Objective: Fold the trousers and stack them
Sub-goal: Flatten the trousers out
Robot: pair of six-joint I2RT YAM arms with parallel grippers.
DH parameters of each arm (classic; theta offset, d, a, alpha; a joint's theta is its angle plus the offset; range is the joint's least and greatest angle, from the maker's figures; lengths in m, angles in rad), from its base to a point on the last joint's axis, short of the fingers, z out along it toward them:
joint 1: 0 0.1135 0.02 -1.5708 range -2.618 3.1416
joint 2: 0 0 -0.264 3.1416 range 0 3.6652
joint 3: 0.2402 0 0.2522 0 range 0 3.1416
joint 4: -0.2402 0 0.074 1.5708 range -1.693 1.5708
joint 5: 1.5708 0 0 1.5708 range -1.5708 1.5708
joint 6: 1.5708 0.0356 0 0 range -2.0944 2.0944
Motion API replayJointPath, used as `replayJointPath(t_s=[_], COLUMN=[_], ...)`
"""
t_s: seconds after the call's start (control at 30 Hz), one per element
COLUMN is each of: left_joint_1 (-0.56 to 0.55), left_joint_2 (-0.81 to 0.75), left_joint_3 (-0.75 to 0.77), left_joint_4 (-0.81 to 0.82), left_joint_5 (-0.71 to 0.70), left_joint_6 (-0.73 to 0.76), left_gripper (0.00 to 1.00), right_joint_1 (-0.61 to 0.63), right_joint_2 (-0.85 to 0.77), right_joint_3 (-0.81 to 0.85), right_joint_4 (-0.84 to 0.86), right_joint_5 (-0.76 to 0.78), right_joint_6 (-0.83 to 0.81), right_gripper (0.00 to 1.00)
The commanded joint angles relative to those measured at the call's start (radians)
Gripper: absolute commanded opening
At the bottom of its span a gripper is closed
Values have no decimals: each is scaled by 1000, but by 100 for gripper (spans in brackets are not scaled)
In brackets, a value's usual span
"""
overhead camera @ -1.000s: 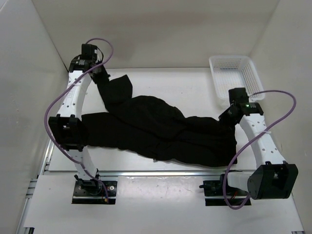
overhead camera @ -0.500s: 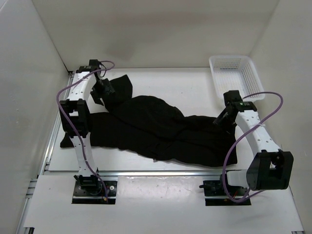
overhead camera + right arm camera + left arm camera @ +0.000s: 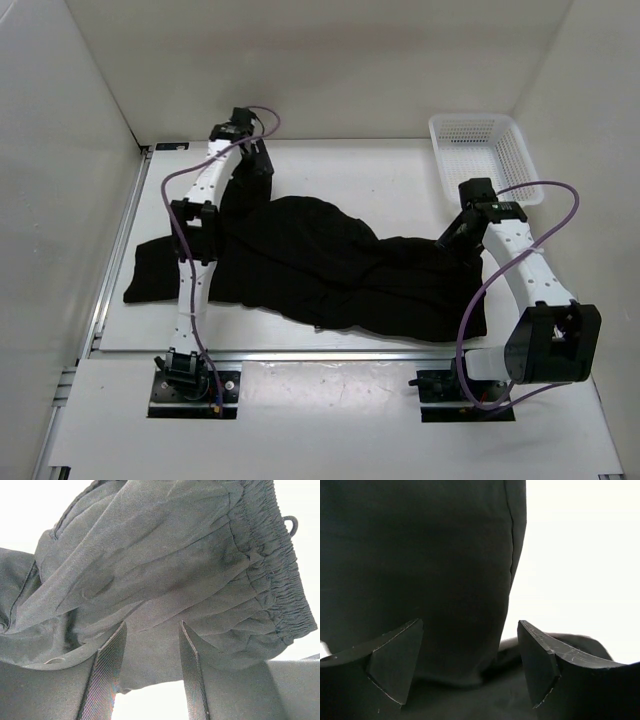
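The black trousers [image 3: 320,260] lie crumpled across the table, legs running left and the waist at the right. My left gripper [image 3: 260,170] hovers over a leg end at the back left. In the left wrist view this gripper [image 3: 470,652] stands open above the dark cloth [image 3: 420,555], holding nothing. My right gripper [image 3: 452,240] is at the waist end. In the right wrist view this gripper [image 3: 150,672] is open, its fingers [image 3: 106,677] apart over the grey-looking cloth [image 3: 165,570], with the elastic waistband [image 3: 280,580] at the right.
A white mesh basket [image 3: 470,119] stands at the back right corner, just behind the right arm. White walls close in the table on the left, back and right. Bare white tabletop [image 3: 380,180] shows behind the trousers.
Both grippers have opened and let go of the cloth. The left arm has swung right along the back of the table, uncovering the left leg. The right arm has shifted slightly left.
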Motion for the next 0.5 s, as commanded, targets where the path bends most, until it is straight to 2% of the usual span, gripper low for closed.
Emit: replayJointPath(t_s=[0.0,0.07,0.17,0.27,0.3,0.33,0.47], left_joint_1=[-52,-62,-62,-62,-62,-50,1], left_joint_2=[36,74,107,107,96,82,-55], left_joint_3=[39,40,40,50,50,50,37], left_joint_4=[3,3,3,3,3,3,24], left_joint_5=[-66,-77,-67,-67,-67,-67,-54], left_joint_6=[12,3,3,3,3,3,3], left_gripper=[87,87,81,53,23,10,10], right_joint_1=[3,3,3,3,3,3,3], right_joint_2=[19,19,19,19,10,10,-12], right_joint_3=[44,44,44,44,44,44,44], right_joint_4=[-2,-2,-11,-11,-11,-11,-11], right_joint_5=[-23,-32,-32,-32,-32,-32,-23], right_joint_6=[-11,-11,-11,-11,-11,-11,-11], right_gripper=[51,51,51,51,51,51,50])
